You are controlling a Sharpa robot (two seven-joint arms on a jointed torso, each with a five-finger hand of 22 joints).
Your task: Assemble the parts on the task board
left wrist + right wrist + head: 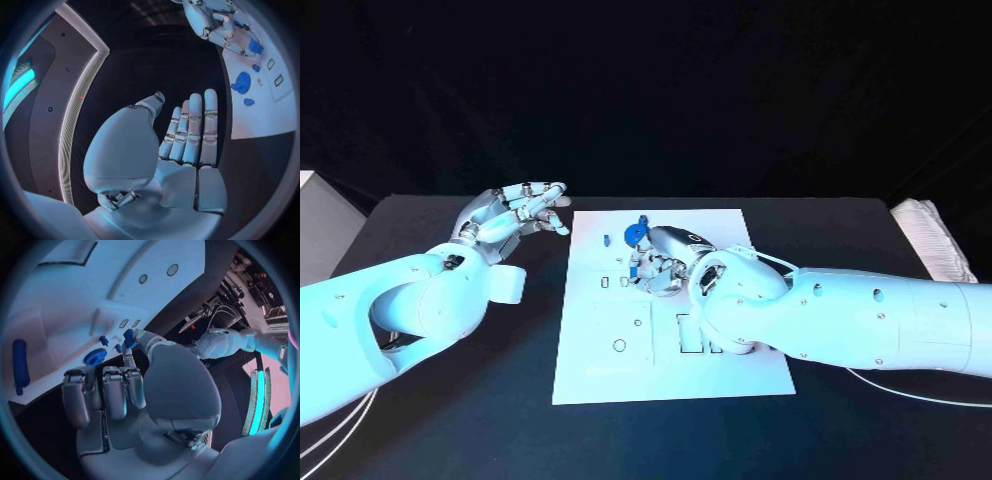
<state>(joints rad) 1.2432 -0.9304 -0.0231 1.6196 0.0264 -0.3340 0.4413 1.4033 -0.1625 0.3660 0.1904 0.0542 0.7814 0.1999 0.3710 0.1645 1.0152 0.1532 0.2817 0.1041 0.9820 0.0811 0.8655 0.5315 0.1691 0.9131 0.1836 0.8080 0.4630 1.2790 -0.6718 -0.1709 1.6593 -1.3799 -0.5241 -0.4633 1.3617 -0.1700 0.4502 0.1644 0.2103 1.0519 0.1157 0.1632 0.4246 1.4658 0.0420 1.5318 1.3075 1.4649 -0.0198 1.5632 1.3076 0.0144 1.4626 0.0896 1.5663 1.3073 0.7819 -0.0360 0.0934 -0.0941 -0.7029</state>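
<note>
The white task board (596,370) lies in the middle of the black table. My right hand (668,262) reaches over its far half and pinches a small blue part (128,337) between thumb and a finger, just above the board. A blue gear (635,235) sits on the board beyond that hand, also seen as the gear (95,356) and the gear (242,82). Two small blue pieces (104,340) lie close to it. A blue cylinder (20,365) lies farther off on the board. My left hand (516,215) hovers left of the board's far corner, fingers slightly bent and close together, holding nothing.
The board has rectangular slots (689,335) and a round hole (619,346) in its near half. A white folded cloth (932,240) lies at the table's right edge. A pale box (315,230) stands at the left edge.
</note>
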